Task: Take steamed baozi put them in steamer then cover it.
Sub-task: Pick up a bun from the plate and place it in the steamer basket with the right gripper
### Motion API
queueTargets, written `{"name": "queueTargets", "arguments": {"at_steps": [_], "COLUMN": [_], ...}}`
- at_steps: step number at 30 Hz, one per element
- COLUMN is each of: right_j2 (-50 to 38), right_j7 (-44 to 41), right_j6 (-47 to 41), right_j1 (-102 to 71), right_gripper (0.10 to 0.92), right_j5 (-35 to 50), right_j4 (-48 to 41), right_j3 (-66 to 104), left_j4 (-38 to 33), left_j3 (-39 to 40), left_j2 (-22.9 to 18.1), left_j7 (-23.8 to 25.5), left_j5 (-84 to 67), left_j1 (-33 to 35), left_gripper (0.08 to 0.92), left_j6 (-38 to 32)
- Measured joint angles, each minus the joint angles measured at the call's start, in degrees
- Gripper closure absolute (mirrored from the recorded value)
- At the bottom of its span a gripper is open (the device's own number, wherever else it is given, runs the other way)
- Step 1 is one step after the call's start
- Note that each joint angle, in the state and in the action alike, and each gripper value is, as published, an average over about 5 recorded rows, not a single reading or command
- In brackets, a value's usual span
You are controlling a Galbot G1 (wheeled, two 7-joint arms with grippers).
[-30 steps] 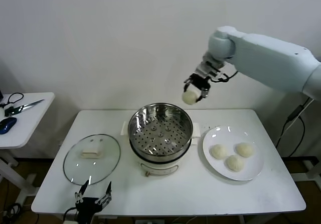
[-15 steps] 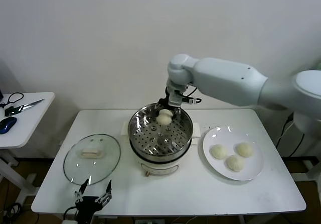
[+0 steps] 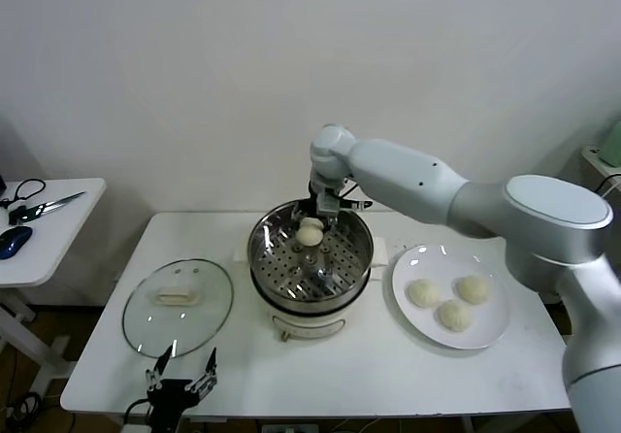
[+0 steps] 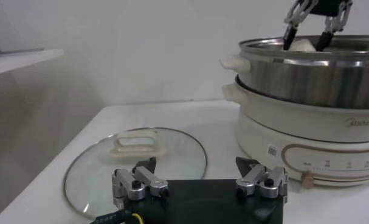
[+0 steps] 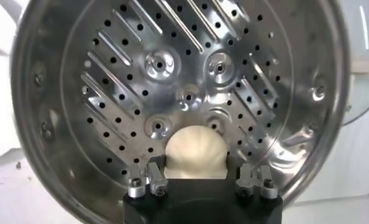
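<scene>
White table point(image 3: 369, 375) w/ steamer point(image 3: 361, 258) in the middle; right gripper point(image 3: 312, 229) clamped on a baozi point(image 3: 310, 234) inside it. Left gripper point(image 3: 180, 378) idle at the front edge, fingers wide apart, nothing in it.

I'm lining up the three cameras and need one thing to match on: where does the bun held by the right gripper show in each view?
Head view: the bun hangs in the right gripper over the far side of the steamer.
Left wrist view: only its top shows above the steamer rim, between the fingers.
Right wrist view: bun between the fingers, above the perforated floor.
Shared landmark: the steamer.
</scene>
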Motion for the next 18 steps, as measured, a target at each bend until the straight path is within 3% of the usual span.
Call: {"name": "queueTargets", "arguments": {"at_steps": [3,9,18], "right_j2": [0.6,0.7,-3.2], "right_j7": [0.4,0.7,-3.9], "right_j6": [0.6,1.0,-1.7], "right_j1": [-0.4,-0.1,9.3], "right_gripper": [0.343,0.218,0.202], "right_j5": [-0.8,0.6,18.1], "right_j4": [-1.4,-2.3,0.7], "right_j3": [0.5,0.4,-7.2], "left_j4": [0.1,0.1,-0.1], "left_j3": [0.1,0.1,0.1], "left_j2": [-0.1,-0.2,-0.6], "left_j7": [0.0,-0.1,-0.1], "left_j5": [0.0,0.0,0.5], "left_j1": [-0.1,-0.2,0.0], "left_gripper": [0.177,0.177,0.177], "left_j6": [0.0,0.0,0.2]}}
